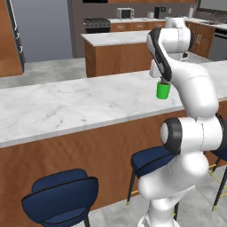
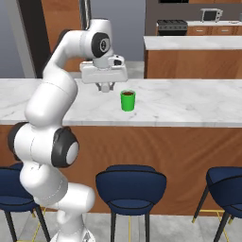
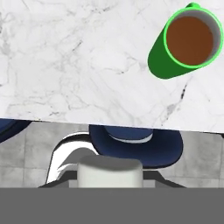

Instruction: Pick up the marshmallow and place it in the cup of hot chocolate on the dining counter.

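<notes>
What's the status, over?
Claw shut on marshmallow, above dining counter. Cup of hot chocolate off to one side. Path clear.

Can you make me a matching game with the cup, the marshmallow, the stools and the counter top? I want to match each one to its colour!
Things:
1. cup of hot chocolate
2. marshmallow
3. stools
4. dining counter top

Colours:
A. navy blue
B. white with grey veins
C. bright green with brown inside
D. plain white

Pairs: 1-C, 2-D, 3-A, 4-B
</notes>
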You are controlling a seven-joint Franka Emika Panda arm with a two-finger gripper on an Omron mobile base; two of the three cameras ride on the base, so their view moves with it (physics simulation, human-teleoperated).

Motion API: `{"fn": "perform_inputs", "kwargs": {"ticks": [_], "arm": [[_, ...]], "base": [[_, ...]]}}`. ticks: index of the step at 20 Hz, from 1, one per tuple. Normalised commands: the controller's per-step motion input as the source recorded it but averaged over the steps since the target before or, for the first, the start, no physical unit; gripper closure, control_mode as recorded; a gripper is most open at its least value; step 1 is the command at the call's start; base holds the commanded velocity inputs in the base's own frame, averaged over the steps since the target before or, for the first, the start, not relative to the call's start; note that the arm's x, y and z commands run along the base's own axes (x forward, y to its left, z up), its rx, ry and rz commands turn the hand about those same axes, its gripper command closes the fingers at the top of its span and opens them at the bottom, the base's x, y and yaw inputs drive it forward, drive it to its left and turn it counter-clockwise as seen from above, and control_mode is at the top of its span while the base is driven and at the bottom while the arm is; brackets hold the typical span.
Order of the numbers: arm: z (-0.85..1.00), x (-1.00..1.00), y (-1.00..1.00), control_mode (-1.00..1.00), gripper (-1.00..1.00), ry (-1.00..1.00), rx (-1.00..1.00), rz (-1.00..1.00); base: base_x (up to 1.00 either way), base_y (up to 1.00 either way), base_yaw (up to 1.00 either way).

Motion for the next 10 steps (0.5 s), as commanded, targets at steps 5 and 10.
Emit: {"fn": "perform_inputs", "kwargs": {"ticks": [5,10], "arm": [[-0.01,0.22,-0.14,-1.0,1.0,0.0,0.0,-0.01],[-0.07,0.31,-0.18,-1.0,1.0,0.0,0.0,0.0]], "base": [[0.0,0.0,0.0],[0.0,0.0,0.0]]}}
